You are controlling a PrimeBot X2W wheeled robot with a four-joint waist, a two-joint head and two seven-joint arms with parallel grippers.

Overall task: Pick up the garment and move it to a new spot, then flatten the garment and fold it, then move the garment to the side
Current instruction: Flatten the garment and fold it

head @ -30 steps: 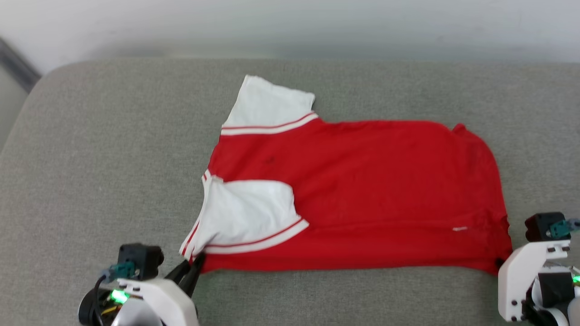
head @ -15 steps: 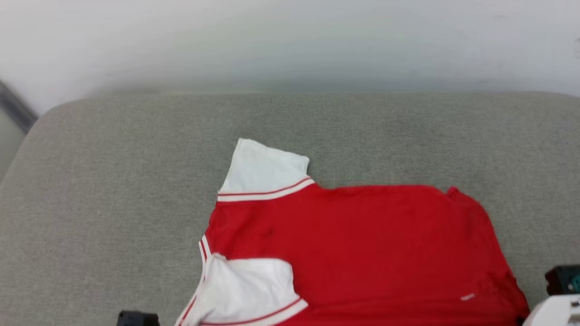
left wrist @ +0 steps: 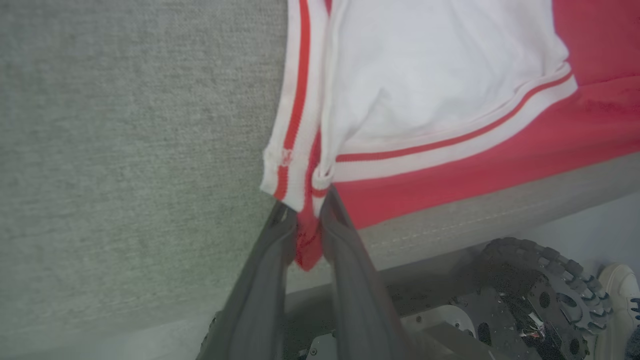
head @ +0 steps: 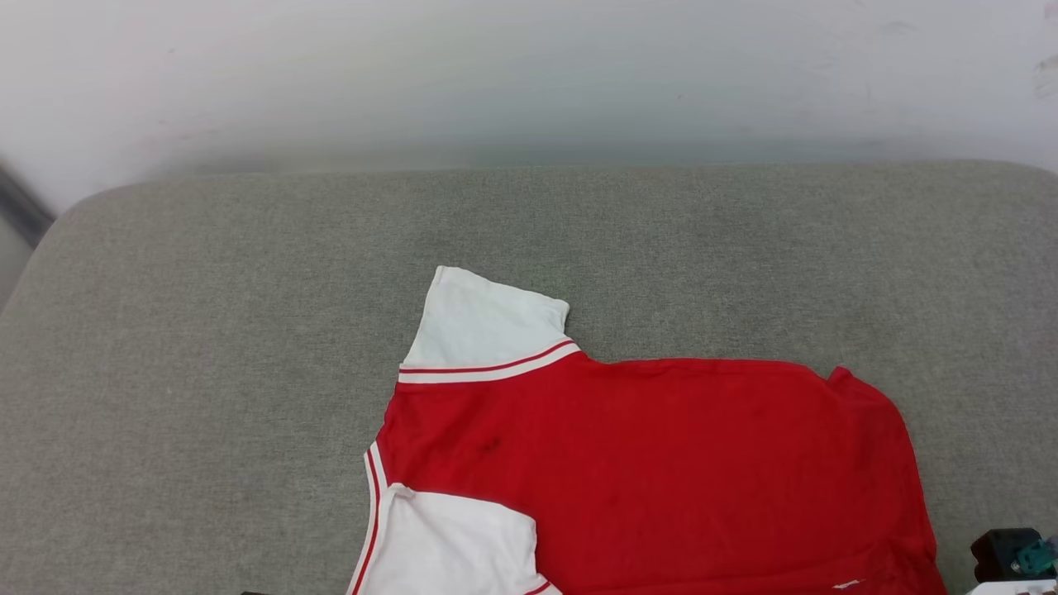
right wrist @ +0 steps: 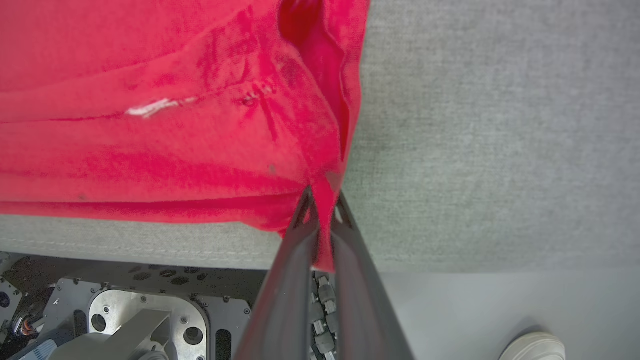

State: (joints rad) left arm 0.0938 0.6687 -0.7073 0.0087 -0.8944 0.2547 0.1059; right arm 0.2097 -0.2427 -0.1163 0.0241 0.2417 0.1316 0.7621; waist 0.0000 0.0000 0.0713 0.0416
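A red jersey T-shirt [head: 661, 471] lies spread on a grey upholstered cushion [head: 248, 330], seen from above. It fills the part of the head view from the centre toward 5 o'clock. One white sleeve [head: 488, 322] with red-and-white stripe trim points to 12 o'clock. The other white sleeve [head: 455, 545], at 7 o'clock, is folded inward over the red body. The hem end lies toward 3 o'clock. The jersey lies straight on the cushion, not in any basket or tray.

In the left wrist view, the left jaws are almost closed. Their dark fingers [left wrist: 350, 280] pinch a red corner of fabric beside the striped sleeve cuff, at the cushion's near edge. In the right wrist view, the right jaws are fully closed. Their fingers [right wrist: 295, 280] clamp the red corner at the hem end, and a tab of cloth hangs between them.

Holding both near corners likely keeps that edge taut, so the shirt would travel as one flat sheet. The folded sleeve suggests flattening is unfinished.

Below the cushion are the robot's metal base [right wrist: 145, 315] and a person's white shoe [left wrist: 617, 300].
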